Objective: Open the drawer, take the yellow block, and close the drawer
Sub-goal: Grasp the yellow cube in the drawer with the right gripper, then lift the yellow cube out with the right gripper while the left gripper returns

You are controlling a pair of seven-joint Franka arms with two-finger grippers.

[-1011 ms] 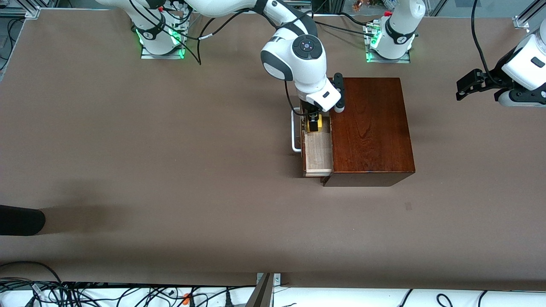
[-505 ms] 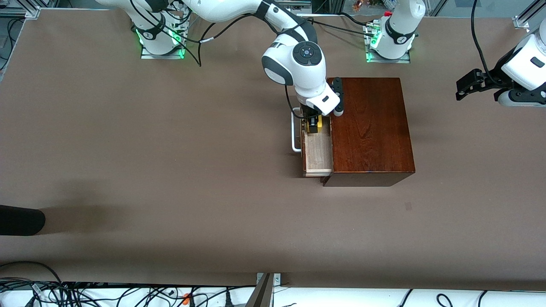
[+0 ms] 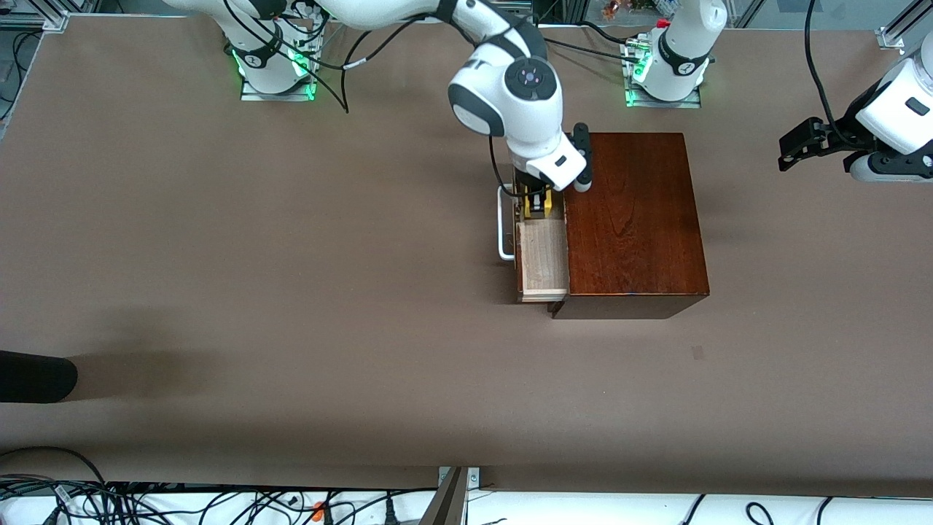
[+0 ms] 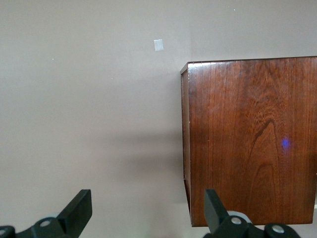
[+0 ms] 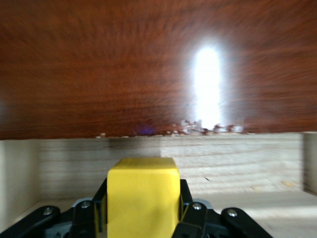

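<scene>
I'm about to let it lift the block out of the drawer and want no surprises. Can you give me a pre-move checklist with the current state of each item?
1. Right gripper shut on the yellow block, fingers on both its sides: ok.
2. Drawer pulled out enough to clear the block: ok.
3. Block squarely seated between the fingers: looks ok in the right wrist view; grip firmness cannot tell.
4. Room above the block past the edge of the wooden box: cannot tell; the arm hides it in the front view.
5. Left gripper waits open at its own end of the table, away from the box: ok.
6. Handle unobstructed for closing: ok.
</scene>
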